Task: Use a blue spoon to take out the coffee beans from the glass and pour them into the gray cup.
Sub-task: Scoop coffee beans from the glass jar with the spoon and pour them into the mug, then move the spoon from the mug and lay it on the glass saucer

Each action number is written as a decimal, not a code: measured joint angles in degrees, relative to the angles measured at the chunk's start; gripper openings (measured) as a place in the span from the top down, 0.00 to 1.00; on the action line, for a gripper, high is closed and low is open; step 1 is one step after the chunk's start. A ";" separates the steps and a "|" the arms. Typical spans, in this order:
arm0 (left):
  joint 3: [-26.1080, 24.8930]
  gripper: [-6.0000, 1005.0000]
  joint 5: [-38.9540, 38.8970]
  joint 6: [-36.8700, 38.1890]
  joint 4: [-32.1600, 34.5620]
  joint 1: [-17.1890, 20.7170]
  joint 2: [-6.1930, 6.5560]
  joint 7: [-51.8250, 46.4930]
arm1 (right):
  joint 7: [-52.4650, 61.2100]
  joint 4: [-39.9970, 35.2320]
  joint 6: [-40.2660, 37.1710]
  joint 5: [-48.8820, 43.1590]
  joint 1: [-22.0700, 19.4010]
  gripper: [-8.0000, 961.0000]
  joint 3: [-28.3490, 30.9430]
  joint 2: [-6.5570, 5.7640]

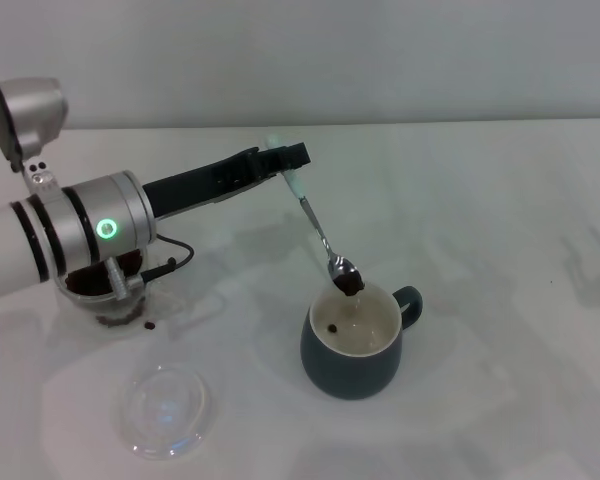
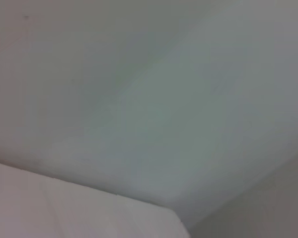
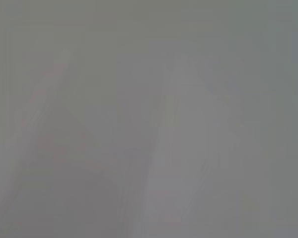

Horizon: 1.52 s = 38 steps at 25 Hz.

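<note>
Coffee beans (image 1: 348, 283) fill the bowl of the blue spoon (image 1: 323, 241), tilted over the gray cup's (image 1: 355, 350) rim near the counter's (image 1: 500, 220) middle. Left claw (image 1: 288, 162) is clamped on the spoon's pale handle. One bean lies inside the cup.

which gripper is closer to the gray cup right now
Left. The left gripper holds the blue spoon up behind the gray cup, its bowl over the rim. The right gripper is not in view.
</note>
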 joint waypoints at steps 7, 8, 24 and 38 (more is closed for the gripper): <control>4.59 0.86 0.92 -2.39 4.29 -0.03 -0.10 0.21 | 0.00 0.01 0.14 0.02 0.20 0.58 0.00 0.00; 5.19 0.86 1.06 -2.60 4.90 -0.04 -0.10 0.22 | 0.00 0.01 0.15 0.04 0.23 0.58 0.00 0.00; 11.06 0.86 6.62 -6.78 15.37 -0.43 -0.09 0.50 | 0.00 -0.09 -0.73 0.18 -0.03 0.58 0.10 0.00; 6.18 0.86 3.64 0.47 26.03 11.87 0.29 -0.65 | 0.00 0.01 -7.16 0.18 -2.49 0.58 1.56 0.00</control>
